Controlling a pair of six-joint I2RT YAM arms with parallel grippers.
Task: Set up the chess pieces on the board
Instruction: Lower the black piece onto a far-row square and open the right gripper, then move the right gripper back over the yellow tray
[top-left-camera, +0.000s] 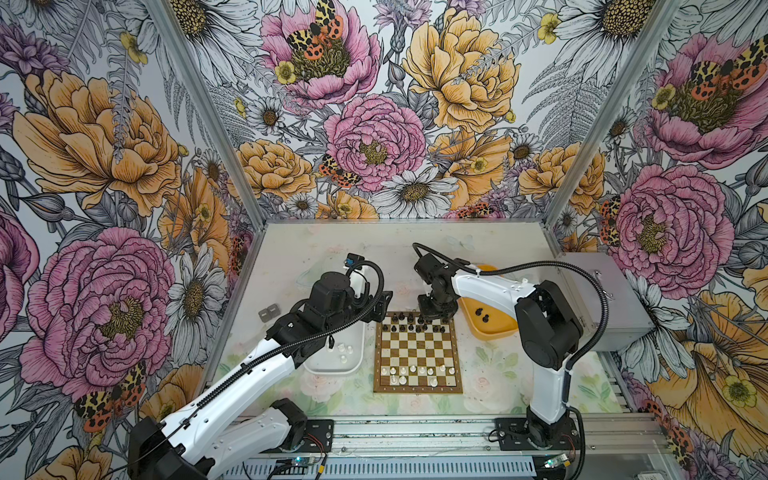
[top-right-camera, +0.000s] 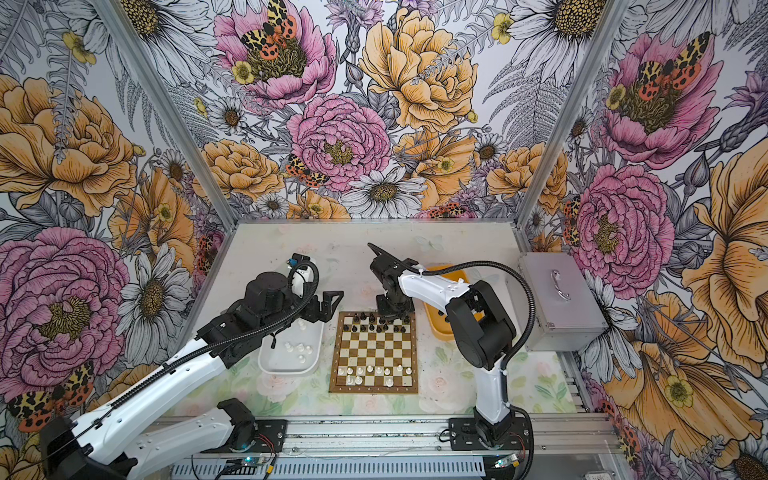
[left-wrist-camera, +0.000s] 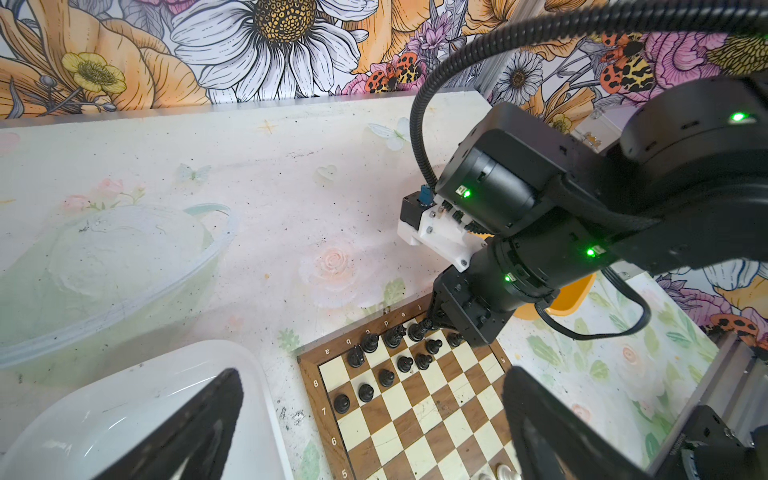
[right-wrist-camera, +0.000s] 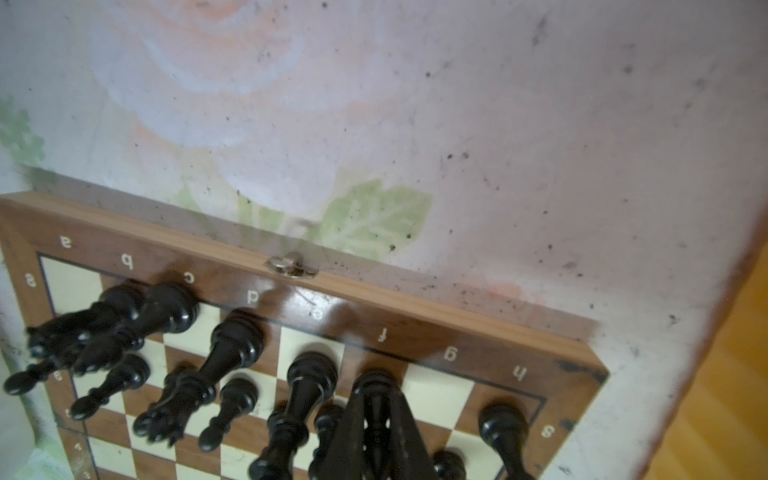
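My right tool (right-wrist-camera: 375, 415) pinches a black piece (right-wrist-camera: 376, 380) upright on the board (right-wrist-camera: 220, 286), square f8, straight below; my left tool (left-wrist-camera: 374, 376) gapes empty.

Twin top views high, looking down, wrist views close (right nearest), all sharing the board (top-left-camera: 417, 353).

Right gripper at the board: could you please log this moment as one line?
right gripper: shut on black piece, back row of board | left gripper: open, empty
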